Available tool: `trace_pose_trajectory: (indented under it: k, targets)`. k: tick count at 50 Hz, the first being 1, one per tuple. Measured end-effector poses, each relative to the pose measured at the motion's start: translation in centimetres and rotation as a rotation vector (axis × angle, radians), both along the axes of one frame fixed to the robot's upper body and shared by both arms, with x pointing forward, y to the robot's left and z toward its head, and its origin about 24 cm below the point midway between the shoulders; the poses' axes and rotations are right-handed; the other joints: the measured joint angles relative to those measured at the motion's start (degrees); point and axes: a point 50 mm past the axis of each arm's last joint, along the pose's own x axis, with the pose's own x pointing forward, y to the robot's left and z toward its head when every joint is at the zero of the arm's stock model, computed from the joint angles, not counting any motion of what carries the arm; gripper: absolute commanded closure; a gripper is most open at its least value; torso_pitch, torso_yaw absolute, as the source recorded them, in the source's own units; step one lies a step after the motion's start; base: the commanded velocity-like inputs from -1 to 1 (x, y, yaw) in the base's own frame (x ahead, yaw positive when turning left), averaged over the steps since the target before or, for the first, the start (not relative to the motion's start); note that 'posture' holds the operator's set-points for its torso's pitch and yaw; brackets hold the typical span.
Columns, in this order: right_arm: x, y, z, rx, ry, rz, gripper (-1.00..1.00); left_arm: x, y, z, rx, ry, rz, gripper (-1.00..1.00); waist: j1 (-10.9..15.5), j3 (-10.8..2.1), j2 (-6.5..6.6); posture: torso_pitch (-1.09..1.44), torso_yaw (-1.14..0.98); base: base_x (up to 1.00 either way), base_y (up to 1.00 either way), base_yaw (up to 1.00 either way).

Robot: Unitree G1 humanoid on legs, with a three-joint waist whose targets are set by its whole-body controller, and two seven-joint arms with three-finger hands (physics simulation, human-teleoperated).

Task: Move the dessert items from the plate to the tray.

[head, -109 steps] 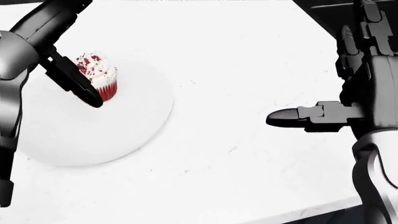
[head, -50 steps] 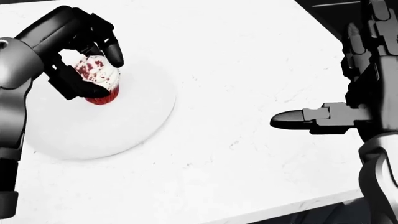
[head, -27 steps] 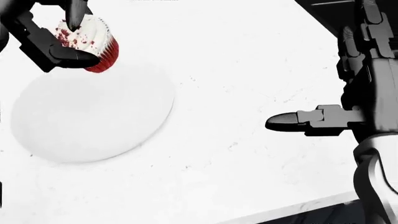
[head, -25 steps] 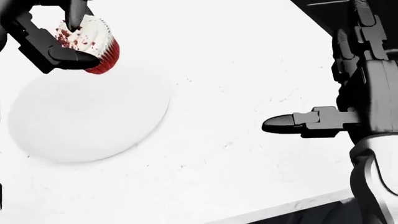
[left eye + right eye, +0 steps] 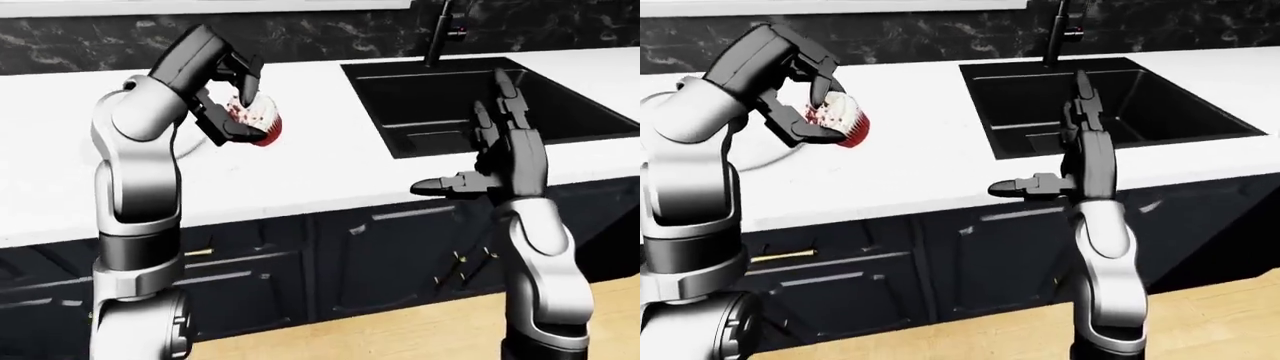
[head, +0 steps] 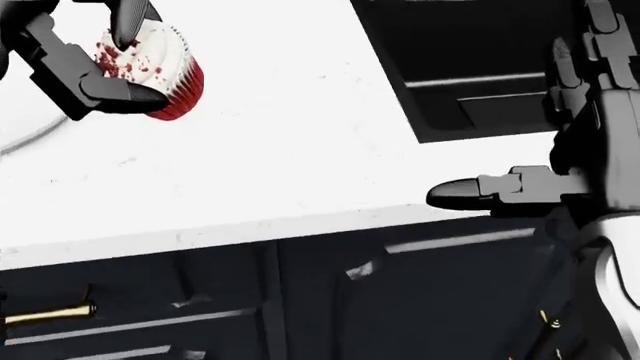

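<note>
A red-cased cupcake (image 6: 165, 71) with white frosting and red crumbs hangs tilted above the white counter (image 6: 300, 150), with my left hand (image 6: 138, 64) shut round it. Only a sliver of the white plate (image 6: 18, 139) shows at the left edge of the head view; it lies on the counter to the left of and below the cupcake. My right hand (image 5: 468, 142) is open, fingers pointing up and thumb out to the left. It hovers at the counter's near edge by the sink and holds nothing. No tray is in view.
A black sink (image 5: 440, 90) with a dark faucet (image 5: 440, 34) is set in the counter right of the cupcake. Dark cabinets with a gold handle (image 6: 45, 313) run below the counter. Wooden floor (image 5: 400, 330) lies at the bottom.
My left hand closed on the cupcake and lifted it off the plate. The camera has since moved: the plate slid out left, and the sink and cabinets came into view.
</note>
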Motion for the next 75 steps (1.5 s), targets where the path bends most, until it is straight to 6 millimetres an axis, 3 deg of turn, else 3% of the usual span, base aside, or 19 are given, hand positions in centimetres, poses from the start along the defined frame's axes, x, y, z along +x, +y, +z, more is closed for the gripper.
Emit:
trace_pose_trajectory:
  k: [3, 7, 11, 14, 22, 24, 26, 28, 31, 34, 38, 43, 47, 51, 56, 58, 60, 64, 75]
  targets:
    - [0.0, 0.4, 0.2, -0.001, -0.008, 0.022, -1.0, -0.1, 0.6, 0.5, -0.01, -0.019, 0.026, 1.0, 2.5, 0.86, 4.05, 0.0, 0.0, 0.0, -0.99, 0.0]
    - [0.0, 0.8, -0.4, -0.001, 0.017, 0.044, -1.0, -0.3, 1.0, 0.0, -0.015, -0.014, 0.04, 1.0, 3.4, -1.08, 3.77, 0.0, 0.0, 0.09, -1.0, 0.0]
    - [-0.4, 0.7, 1.0, -0.014, -0.053, 0.042, -1.0, -0.6, 0.6, 0.6, -0.012, -0.047, 0.023, 1.0, 5.5, -0.54, 0.52, 0.0, 0.0, 0.35, -1.0, 0.0]
    - [-0.5, 0.8, 1.7, -0.024, -0.084, 0.047, -1.0, -0.8, 0.5, 1.1, -0.015, -0.072, 0.015, 1.0, 6.4, -1.47, -4.21, 0.0, 0.0, 0.46, -1.0, 0.0]
    - [-0.4, 0.4, 1.4, -0.031, -0.055, 0.026, -1.0, -0.4, 0.2, 0.0, -0.013, -0.018, 0.004, 1.0, 3.4, 1.42, -0.17, 0.0, 0.0, 0.47, -1.0, 0.0]
    - [-0.4, 0.6, 1.7, -0.034, -0.068, 0.033, -1.0, -0.7, 0.3, 0.8, -0.012, -0.052, 0.009, 1.0, 4.1, 0.76, 1.78, 0.0, 0.0, 0.48, -1.0, 0.0]
    - [-0.4, 0.9, 1.3, -0.029, -0.056, 0.049, -1.0, -0.7, 0.7, 0.6, -0.02, -0.056, 0.021, 1.0, 4.8, 1.16, 2.45, 0.0, 0.0, 0.5, -1.0, 0.0]
    - [-0.2, 1.0, 0.6, -0.028, -0.019, 0.062, -1.0, -0.6, 0.9, 0.2, -0.022, -0.036, 0.027, 1.0, 4.6, -0.41, 2.76, 0.0, 0.0, 0.56, -0.97, 0.0]
    - [-0.3, 0.8, 1.4, -0.031, -0.045, 0.053, -1.0, -0.6, 0.6, 0.8, -0.019, -0.051, 0.02, 1.0, 5.3, -1.3, 2.08, 0.0, 0.0, 0.58, -0.96, 0.0]
    - [-0.7, 0.8, 2.7, -0.041, -0.116, 0.051, -1.0, -1.2, 0.5, 1.8, -0.017, -0.104, 0.011, 1.0, 5.0, -1.31, -1.67, 0.0, 0.0, 0.59, -0.95, 0.0]
    - [-0.3, 0.2, 1.4, -0.034, -0.054, 0.027, -1.0, -0.5, -0.4, 0.0, -0.006, -0.031, -0.023, 1.0, 2.7, 0.23, -2.97, 0.0, 0.0, 0.69, -0.87, 0.0]
    - [-0.5, 0.5, 1.9, -0.035, -0.077, 0.039, -1.0, -0.6, 0.2, 0.3, -0.019, -0.041, 0.003, 1.0, 2.6, 1.16, -0.93, 0.0, 0.0, 0.61, -0.82, 0.0]
    - [-0.4, 0.6, 2.3, -0.039, -0.089, 0.031, -1.0, -1.0, 0.3, 1.2, -0.019, -0.091, 0.009, 1.0, 1.4, 0.67, -1.73, 0.0, 0.0, 0.0, 0.0, 0.0]
    - [-0.2, 1.0, 1.3, -0.033, -0.046, 0.05, -1.0, -0.6, 0.9, 0.1, -0.027, -0.052, 0.03, 1.0, 1.5, 2.4, 2.28, 0.0, 0.0, 0.0, 0.0, 0.0]
    - [0.3, 0.5, -0.2, -0.01, 0.037, 0.03, -1.0, -0.2, 0.3, -0.6, -0.017, -0.014, 0.008, 1.0, 1.7, 1.76, 2.14, 0.0, 0.0, 0.31, -0.75, 0.0]
    - [0.2, 0.6, 0.6, -0.015, 0.003, 0.033, -1.0, -0.5, 0.5, -0.1, -0.017, -0.036, 0.014, 1.0, 2.1, 0.25, 1.06, 0.0, 0.0, 0.41, -1.0, 0.0]
    - [-0.3, 0.7, 2.0, -0.026, -0.072, 0.038, -1.0, -0.9, 0.8, 1.1, -0.023, -0.089, 0.025, 1.0, 1.8, -1.77, -2.5, 0.0, 0.0, 0.41, -1.0, 0.0]
    - [-0.6, 0.2, 2.0, -0.028, -0.083, 0.008, -1.0, -0.9, 0.0, 0.4, -0.009, -0.081, -0.009, 1.0, 0.7, -0.55, -3.64, 0.0, 0.0, 0.41, -1.0, 0.0]
    - [-0.1, 1.1, 1.4, -0.029, -0.039, 0.058, -1.0, -0.7, 1.2, 0.5, -0.028, -0.068, 0.044, 1.0, 2.5, 0.94, 1.54, 0.0, 0.0, 0.24, -0.45, 0.0]
